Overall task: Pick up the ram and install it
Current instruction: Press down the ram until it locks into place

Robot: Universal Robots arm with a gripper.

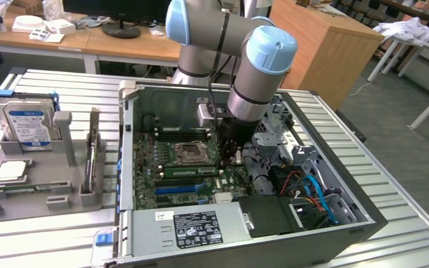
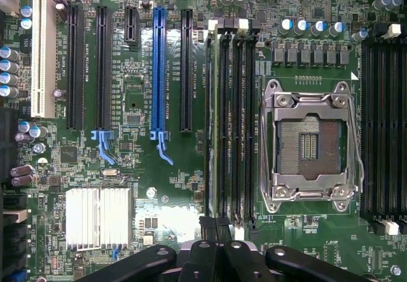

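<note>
Open computer case (image 1: pixel 363 215) with tall walls all around, robot arm (image 1: pixel 263 67) reaching down into the middle, drive cage and tangled wires (image 1: pixel 311 192) crowding one side, power box (image 1: pixel 192 226) blocking the near end, flat green board (image 2: pixel 172 186) open underneath.

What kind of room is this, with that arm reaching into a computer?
Probably a robotics lab or workshop. An opened computer case lies on a metal-slatted workbench under a robot arm, spare parts such as a hard drive sit in a grey holder, and office desks stand behind.

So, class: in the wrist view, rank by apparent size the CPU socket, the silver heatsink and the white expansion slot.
1. CPU socket, clearly largest.
2. Silver heatsink.
3. White expansion slot: long but narrow, probably the smallest area, though close to the heatsink.
</note>
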